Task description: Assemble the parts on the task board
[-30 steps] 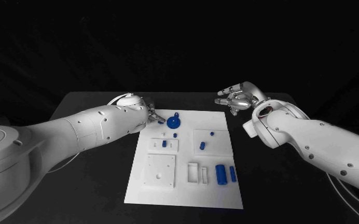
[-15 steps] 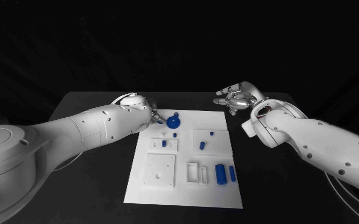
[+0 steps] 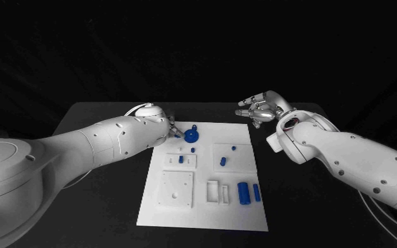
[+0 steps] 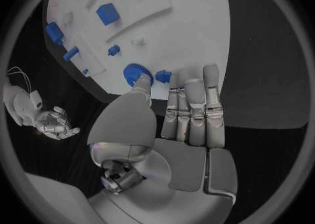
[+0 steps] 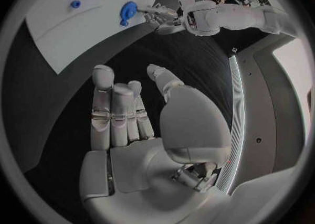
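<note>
Looking down, the head view shows the left hand (image 3: 157, 119) beside the blue gear (image 3: 192, 136) at the task board (image 3: 207, 213)'s far edge; the right hand (image 3: 263, 108) hovers released. At the left wrist, a fingertip (image 4: 141, 81) touches the gear; grasp uncertain. Likely light, stiff plastic, best pinched by its rim.

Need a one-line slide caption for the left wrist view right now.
Left hand reaches over the task board, thumb at the blue gear; the right hand waits open beside the board.
</note>
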Controlling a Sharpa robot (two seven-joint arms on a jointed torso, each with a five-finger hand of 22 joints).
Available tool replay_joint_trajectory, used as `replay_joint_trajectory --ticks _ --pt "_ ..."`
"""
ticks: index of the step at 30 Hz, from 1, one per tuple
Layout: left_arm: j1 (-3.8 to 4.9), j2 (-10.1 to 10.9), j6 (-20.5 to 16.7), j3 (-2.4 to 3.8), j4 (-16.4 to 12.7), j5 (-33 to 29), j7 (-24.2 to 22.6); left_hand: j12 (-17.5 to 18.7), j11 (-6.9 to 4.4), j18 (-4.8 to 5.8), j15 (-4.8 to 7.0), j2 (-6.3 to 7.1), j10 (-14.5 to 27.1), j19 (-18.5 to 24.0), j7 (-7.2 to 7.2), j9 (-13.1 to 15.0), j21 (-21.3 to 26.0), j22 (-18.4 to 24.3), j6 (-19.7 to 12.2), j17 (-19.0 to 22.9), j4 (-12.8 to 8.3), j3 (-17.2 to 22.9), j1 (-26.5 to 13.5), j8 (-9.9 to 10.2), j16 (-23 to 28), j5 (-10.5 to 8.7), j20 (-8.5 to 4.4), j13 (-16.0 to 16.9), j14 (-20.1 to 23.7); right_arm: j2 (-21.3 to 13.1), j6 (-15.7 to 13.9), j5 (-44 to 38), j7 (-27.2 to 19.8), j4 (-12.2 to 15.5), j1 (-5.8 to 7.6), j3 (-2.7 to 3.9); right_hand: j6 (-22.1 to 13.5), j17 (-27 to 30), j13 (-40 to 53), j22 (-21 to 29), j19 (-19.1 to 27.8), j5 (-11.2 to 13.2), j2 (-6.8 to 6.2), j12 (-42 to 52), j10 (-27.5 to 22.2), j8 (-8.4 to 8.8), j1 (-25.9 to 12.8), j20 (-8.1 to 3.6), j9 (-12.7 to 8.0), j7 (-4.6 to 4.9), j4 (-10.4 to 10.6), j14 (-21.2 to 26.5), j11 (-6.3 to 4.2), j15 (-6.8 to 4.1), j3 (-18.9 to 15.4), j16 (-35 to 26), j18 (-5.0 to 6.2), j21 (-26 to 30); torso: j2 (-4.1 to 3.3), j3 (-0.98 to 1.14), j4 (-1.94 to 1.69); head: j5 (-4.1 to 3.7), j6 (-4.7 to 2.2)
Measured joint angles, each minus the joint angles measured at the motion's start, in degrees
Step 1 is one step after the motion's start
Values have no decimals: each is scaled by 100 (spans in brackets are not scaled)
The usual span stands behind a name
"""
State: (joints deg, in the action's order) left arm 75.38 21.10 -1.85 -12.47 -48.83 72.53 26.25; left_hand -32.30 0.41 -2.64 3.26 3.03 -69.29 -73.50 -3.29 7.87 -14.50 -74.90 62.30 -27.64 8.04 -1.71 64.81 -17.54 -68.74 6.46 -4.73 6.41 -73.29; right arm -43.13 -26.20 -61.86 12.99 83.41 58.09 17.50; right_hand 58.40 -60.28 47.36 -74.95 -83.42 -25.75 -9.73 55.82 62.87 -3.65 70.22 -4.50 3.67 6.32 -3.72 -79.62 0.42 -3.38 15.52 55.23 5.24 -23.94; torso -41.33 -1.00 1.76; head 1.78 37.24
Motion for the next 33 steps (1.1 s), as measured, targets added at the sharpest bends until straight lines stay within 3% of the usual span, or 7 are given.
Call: replay_joint_trajectory --ticks 3,8,15,26,33 --pt "-3 -22 24 1 40 26 8 0 0 0 0 -163 0 0 17 0 -26 0 10 0 -158 -110 39 -23 0 16 0 0 0 0 3 0 2 0 0 0 0 0 0 0 0 0 0 0 0 0 0 0 0 0 0 0 0 0 0 0 0 0 0 0 1 -4 4" --pt "-8 -65 48 6 112 60 13 0 -21 0 21 -284 -21 0 23 1 -25 0 14 0 -275 -198 42 -44 0 34 0 -1 -21 3 10 0 4 0 0 0 0 0 0 0 0 0 0 0 0 0 0 0 0 0 0 0 0 0 0 0 0 0 0 -2 0 -10 7" --pt "-28 -124 37 19 223 97 14 -59 -42 0 42 -605 -42 0 56 75 -47 -4 -7 16 -288 -275 232 -211 0 -266 0 17 -43 8 21 1 7 -2 0 0 0 0 -5 1 0 0 0 22 0 0 0 0 0 0 16 0 0 0 16 0 0 0 -2 -6 1 -14 2" --pt "-54 -178 -17 29 341 128 -2 -183 -63 0 63 -655 -21 0 80 118 -46 -4 -43 5 -308 -352 285 -346 0 -322 -41 76 -22 6 34 1 12 4 0 0 0 0 -5 1 0 0 0 22 0 0 0 0 0 0 16 0 0 0 16 0 0 0 -2 -2 1 -35 16" --pt "-65 -184 -49 31 356 135 -26 -205 -63 0 63 -583 -21 0 60 129 -46 -3 -70 0 -353 -418 385 -405 0 -334 -41 83 -21 2 42 1 16 10 0 0 0 0 -5 2 0 0 0 22 0 0 0 0 0 0 16 0 0 0 16 0 0 0 2 -2 0 -38 17"
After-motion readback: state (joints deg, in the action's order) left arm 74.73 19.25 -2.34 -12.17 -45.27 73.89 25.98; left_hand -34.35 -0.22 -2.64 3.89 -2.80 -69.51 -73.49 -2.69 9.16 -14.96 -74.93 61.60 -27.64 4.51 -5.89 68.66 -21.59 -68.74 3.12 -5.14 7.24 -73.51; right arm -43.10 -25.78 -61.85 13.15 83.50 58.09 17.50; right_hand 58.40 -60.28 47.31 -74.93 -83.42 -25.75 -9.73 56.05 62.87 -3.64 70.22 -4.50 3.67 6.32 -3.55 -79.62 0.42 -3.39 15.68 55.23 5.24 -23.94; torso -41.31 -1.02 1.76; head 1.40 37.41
